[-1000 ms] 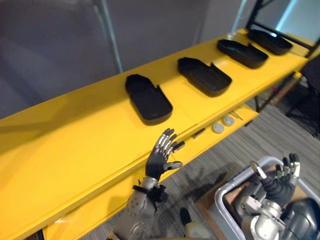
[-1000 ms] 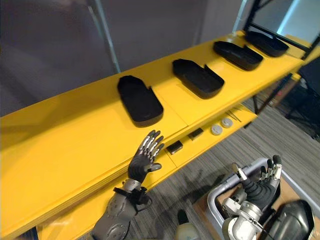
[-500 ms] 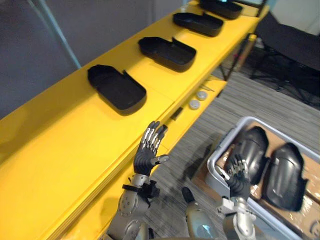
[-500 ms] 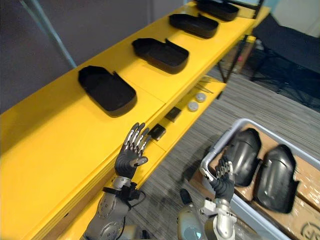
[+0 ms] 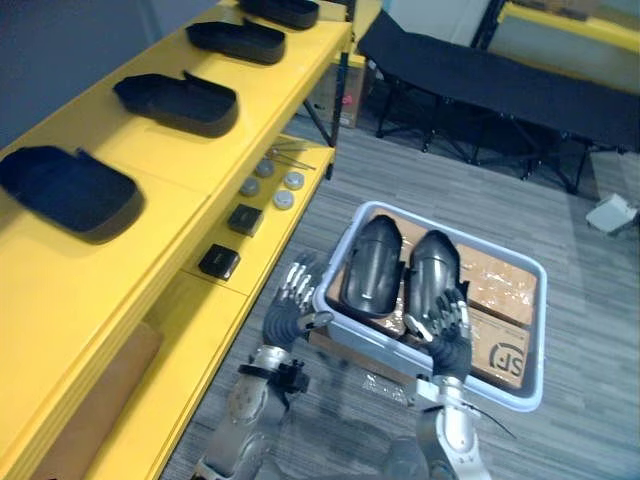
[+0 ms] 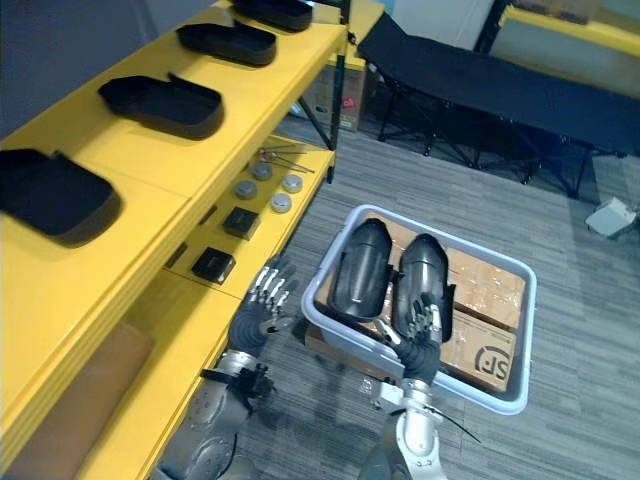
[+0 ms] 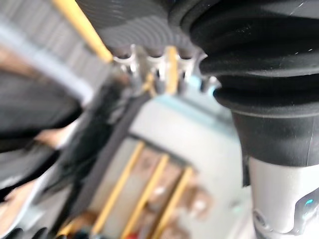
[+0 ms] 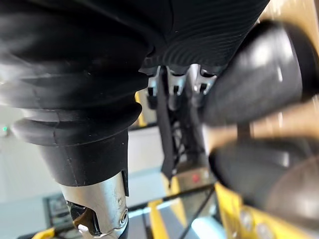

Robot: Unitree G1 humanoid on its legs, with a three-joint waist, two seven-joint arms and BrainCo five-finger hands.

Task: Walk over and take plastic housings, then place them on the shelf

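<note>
- The left hand (image 5: 288, 312) is seen at seven o'clock in the head views, raised over the carpet. Its fingers are spread and straight, and nothing is held.
- The right hand (image 5: 449, 335) is seen at five o'clock, likewise released with its fingers straight and empty. It is held up before the near rim of a grey bin (image 5: 542, 330). Contact with the bin's contents cannot be told.
- Two glossy dark housings are laid side by side in the bin, on top of cardboard boxes (image 5: 495, 290). The left housing (image 5: 370, 265) lies just at nine o'clock of the right housing (image 5: 432, 275).
- At nine o'clock of the bin, a yellow shelf (image 5: 150, 150) is run from eight o'clock towards twelve o'clock.
- On its lower level a flat brown board (image 5: 90, 400) is seen nearest. Two small black boxes (image 5: 218, 262) and several round discs (image 5: 283, 199) lie farther along.
- On its top level four black housings are set in a row, open side up and well apart. These are the nearest housing (image 5: 70, 190), the second housing (image 5: 175, 100), the third housing (image 5: 235, 40) and the farthest housing (image 5: 285, 10).
- A black cot (image 5: 500, 80) is stood at one o'clock, beyond the bin.
</note>
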